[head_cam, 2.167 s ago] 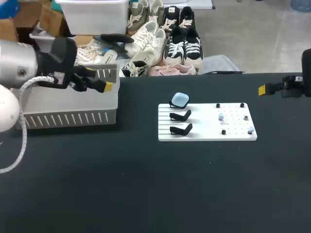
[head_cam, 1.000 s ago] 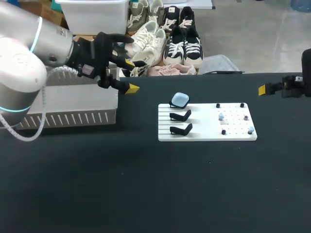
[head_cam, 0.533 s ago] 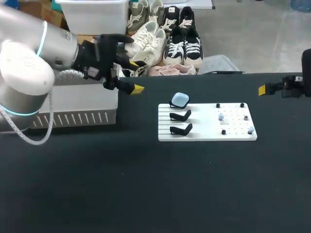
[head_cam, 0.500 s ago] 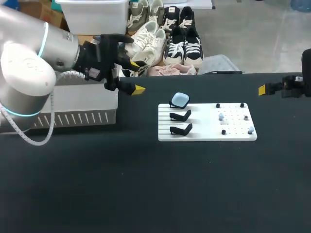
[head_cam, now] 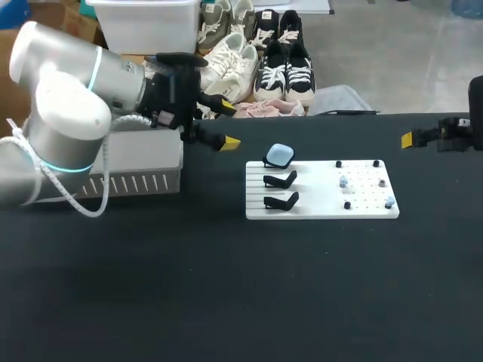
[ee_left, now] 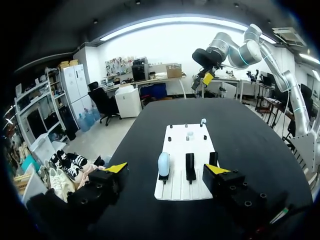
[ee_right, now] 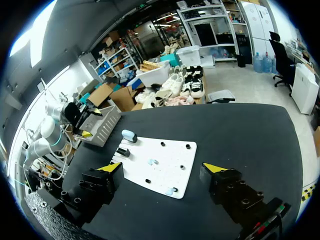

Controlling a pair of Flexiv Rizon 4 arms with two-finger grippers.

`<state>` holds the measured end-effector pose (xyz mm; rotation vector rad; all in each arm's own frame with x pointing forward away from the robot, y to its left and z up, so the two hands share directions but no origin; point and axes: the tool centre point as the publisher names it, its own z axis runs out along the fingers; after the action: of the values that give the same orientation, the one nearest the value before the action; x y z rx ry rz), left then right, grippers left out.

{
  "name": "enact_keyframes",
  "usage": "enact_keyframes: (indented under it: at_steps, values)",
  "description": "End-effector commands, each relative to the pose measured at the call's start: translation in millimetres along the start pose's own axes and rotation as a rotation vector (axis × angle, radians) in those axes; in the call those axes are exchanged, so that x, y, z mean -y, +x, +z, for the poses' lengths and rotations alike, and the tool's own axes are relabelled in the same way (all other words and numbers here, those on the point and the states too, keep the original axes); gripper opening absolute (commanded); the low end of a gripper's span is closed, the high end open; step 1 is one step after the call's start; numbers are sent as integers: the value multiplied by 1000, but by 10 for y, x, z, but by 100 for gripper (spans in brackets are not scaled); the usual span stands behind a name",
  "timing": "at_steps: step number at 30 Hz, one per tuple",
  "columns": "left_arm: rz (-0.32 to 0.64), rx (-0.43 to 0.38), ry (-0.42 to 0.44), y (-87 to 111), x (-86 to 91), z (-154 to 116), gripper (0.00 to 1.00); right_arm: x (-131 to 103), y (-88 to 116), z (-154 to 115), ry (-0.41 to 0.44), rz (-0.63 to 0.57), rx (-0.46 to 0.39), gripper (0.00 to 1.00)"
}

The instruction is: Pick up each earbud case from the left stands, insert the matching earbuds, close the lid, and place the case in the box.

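A light blue earbud case (head_cam: 280, 155) sits shut on the rearmost of three black stands on the white board (head_cam: 362, 207); the two nearer stands (head_cam: 281, 179) are empty. Small pale earbuds (head_cam: 343, 182) rest on the board's right half. My left gripper (head_cam: 224, 124) hangs open just left of the board, near the table's far edge. In the left wrist view the left gripper (ee_left: 166, 168) is open, with the case (ee_left: 163, 164) ahead between its fingers. My right gripper (head_cam: 411, 139) stays at the table's far right; the right gripper (ee_right: 162, 167) is open and empty, above the table to the right of the board (ee_right: 172, 152).
The white slatted box (head_cam: 113, 162) stands at the table's back left, partly behind my left arm; the box (ee_right: 100, 119) also shows in the right wrist view. Dark tabletop spreads in front of the board.
My left arm has swung right from above the box toward the board, its gripper staying open. The right arm, the case and the board have not moved.
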<state>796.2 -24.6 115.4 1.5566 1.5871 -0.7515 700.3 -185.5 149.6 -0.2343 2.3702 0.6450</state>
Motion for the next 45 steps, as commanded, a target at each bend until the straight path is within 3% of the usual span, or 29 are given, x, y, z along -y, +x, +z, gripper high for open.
enact_keyframes:
  at_steps: [1, 16, 35, 45]
  values:
    - [-2, 2, 79, -28, -169, 193, 100, 5, -2, -1, -1, 0, -1, 100]
    - [-45, -29, 86, 158, 18, 600, 100, 5, -2, -1, -1, 0, -1, 100]
    - [-43, -20, 83, 237, 49, 838, 100, 5, -2, -1, -1, 0, -1, 100]
    - [-88, -32, 52, 323, 21, 919, 100, 5, -2, -1, -1, 0, -1, 100]
